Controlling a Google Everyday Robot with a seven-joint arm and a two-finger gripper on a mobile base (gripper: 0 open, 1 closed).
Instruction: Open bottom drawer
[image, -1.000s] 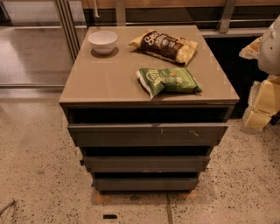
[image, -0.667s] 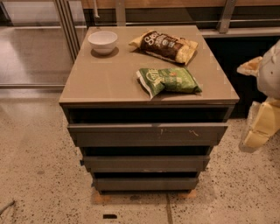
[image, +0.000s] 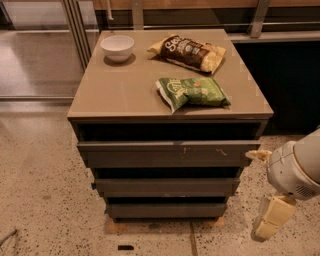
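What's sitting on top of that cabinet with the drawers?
A white bowl, a brown snack bag and a green snack bag lie on the cabinet top. Whatever lies beneath the bags is covered. The gripper hangs low, right of the cabinet.

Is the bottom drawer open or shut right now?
Shut: the bottom drawer sits tucked under the middle drawer, no interior showing. The gripper hangs low right of the cabinet, apart from it.

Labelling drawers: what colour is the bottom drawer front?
Dark grey bottom drawer, camera view; gripper low right.
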